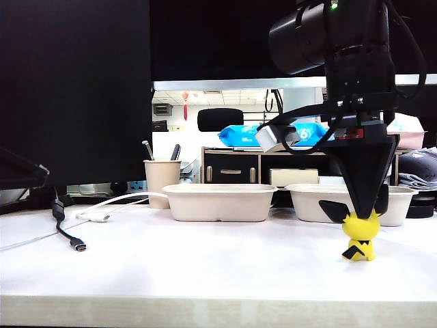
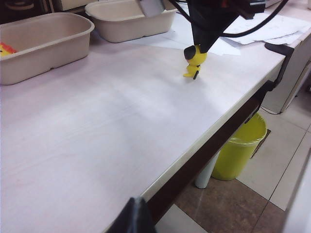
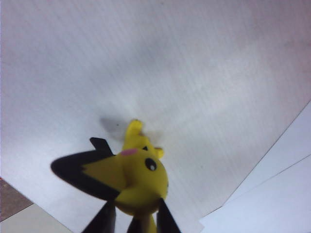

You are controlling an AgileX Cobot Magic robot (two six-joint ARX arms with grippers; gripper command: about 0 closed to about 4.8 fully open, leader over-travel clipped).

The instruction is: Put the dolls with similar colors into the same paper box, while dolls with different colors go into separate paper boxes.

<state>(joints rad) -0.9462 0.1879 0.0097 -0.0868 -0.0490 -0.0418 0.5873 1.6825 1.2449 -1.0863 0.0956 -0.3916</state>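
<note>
A yellow doll with black pointed ears (image 1: 358,236) (image 2: 195,57) (image 3: 136,177) stands on the white table in front of the right paper box (image 1: 314,203) (image 2: 131,22). My right gripper (image 1: 362,210) (image 2: 198,47) (image 3: 136,216) points down over it, its black fingertips (image 3: 104,218) pressed against both sides of the head. The left paper box (image 1: 218,203) (image 2: 48,43) holds a yellow and orange-red doll (image 2: 6,49), seen only in part. My left gripper (image 2: 135,216) hovers at the table's near edge, far from the dolls, its dark tips together and empty.
A beige cup with pens (image 1: 160,179) stands left of the boxes, with white and black cables (image 1: 72,236) beside it. A black monitor (image 1: 75,89) fills the left. Paper sheets (image 2: 272,26) lie near the right box. A yellow bin (image 2: 240,150) sits below the table edge.
</note>
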